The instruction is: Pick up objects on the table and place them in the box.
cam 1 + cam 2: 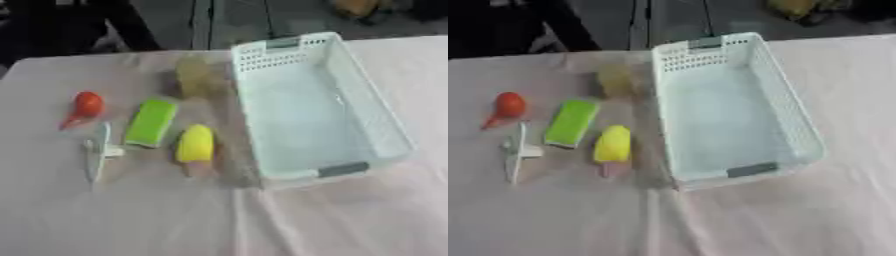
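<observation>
Box (385,117), right of centre, holds nothing you can see; your hands appear in neither view, state unknowable.

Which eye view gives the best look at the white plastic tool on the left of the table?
The left eye view: the white plastic tool lies further from the picture's edge there, beside the green block. The right eye view shows the same tool whole too, only nearer the left edge. No hand shows in either view.

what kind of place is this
Probably a lab or test room set up for sorting: a cloth-covered table with a white basket and toy-like items such as a green block, dark floor beyond.
</observation>
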`<state>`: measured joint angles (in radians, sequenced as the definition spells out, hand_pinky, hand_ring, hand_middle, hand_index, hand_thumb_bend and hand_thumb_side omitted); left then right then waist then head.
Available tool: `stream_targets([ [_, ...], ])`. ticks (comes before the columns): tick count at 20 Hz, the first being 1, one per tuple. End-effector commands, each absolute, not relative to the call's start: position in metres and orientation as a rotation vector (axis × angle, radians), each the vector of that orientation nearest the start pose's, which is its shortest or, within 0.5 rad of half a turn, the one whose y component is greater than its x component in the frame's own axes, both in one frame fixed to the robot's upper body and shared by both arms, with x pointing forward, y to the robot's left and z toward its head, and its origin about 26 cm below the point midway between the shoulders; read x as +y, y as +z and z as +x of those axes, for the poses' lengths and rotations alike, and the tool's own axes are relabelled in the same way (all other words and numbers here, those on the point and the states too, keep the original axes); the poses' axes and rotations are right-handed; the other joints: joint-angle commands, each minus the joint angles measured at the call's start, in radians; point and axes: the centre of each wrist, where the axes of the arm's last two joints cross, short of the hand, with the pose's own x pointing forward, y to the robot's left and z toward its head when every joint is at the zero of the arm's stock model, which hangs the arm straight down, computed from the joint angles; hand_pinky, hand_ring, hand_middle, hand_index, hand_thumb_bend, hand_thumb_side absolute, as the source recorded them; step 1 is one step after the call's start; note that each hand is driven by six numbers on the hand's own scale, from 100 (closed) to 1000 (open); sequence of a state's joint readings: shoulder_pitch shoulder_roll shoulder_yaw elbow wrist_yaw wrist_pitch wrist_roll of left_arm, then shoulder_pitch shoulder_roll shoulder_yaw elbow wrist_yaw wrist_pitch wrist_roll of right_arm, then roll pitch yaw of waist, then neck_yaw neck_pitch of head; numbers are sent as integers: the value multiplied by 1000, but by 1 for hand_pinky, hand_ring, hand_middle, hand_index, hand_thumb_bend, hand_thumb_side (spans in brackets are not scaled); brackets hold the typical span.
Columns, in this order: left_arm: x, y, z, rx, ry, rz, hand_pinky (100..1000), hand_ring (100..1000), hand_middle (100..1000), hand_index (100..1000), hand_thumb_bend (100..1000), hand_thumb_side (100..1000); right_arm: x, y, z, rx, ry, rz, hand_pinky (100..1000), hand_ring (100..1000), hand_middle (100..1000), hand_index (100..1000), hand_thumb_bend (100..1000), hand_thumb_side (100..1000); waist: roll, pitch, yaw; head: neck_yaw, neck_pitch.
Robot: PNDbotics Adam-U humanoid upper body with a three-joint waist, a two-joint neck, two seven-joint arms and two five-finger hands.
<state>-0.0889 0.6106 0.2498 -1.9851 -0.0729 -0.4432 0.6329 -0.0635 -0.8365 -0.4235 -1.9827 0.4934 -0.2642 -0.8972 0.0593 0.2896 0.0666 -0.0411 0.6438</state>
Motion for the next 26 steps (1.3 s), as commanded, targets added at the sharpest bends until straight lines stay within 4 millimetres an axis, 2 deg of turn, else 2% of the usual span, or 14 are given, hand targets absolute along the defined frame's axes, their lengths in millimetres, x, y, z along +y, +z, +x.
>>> stream_targets([
  [1, 372, 210, 263, 3304, -131, -940, 966, 981, 994, 1000, 117, 1000, -417, 284, 242, 2580, -58, 1659, 885, 917, 854, 918, 100, 1000, -2, -19, -2, -5, -22],
  [9, 374, 205, 261, 3328, -165, -682, 966, 979, 991, 1000, 120, 1000, -417, 283, 243, 2617, -21, 1600, 881, 914, 849, 913, 100, 1000, -1, -20, -4, -7, -38],
  [12, 376, 205, 260, 3335, -157, -649, 968, 976, 988, 1000, 119, 1000, -417, 283, 243, 2620, -19, 1599, 881, 914, 849, 913, 100, 1000, -1, -21, -5, -2, -41],
  [13, 378, 205, 259, 3339, -144, -662, 965, 962, 964, 1000, 168, 1000, -417, 283, 242, 2618, -21, 1602, 881, 913, 848, 911, 100, 1000, 0, -21, -5, 3, -41],
  [16, 389, 211, 254, 3331, -34, -788, 967, 956, 956, 1000, 204, 993, -418, 283, 242, 2611, -28, 1618, 879, 911, 846, 907, 100, 1000, 1, -23, -1, 21, -37],
  [17, 392, 214, 252, 3325, 10, -831, 967, 955, 954, 1000, 211, 951, -418, 283, 242, 2610, -29, 1623, 878, 909, 844, 904, 100, 1000, 2, -23, 1, 24, -36],
  [18, 395, 217, 251, 3320, 53, -873, 967, 955, 954, 1000, 211, 951, -418, 283, 242, 2609, -28, 1628, 878, 909, 844, 904, 100, 1000, 2, -23, 2, 26, -36],
  [19, 397, 219, 250, 3315, 92, -914, 980, 969, 955, 1000, 243, 877, -418, 283, 242, 2609, -28, 1632, 876, 907, 841, 902, 100, 1000, 5, -23, 3, 26, -36],
  [26, 411, 246, 244, 3231, 523, -1216, 995, 984, 953, 1000, 198, 832, -417, 283, 242, 2602, -45, 1652, 876, 905, 840, 898, 100, 1000, 9, -25, 16, 27, -50],
])
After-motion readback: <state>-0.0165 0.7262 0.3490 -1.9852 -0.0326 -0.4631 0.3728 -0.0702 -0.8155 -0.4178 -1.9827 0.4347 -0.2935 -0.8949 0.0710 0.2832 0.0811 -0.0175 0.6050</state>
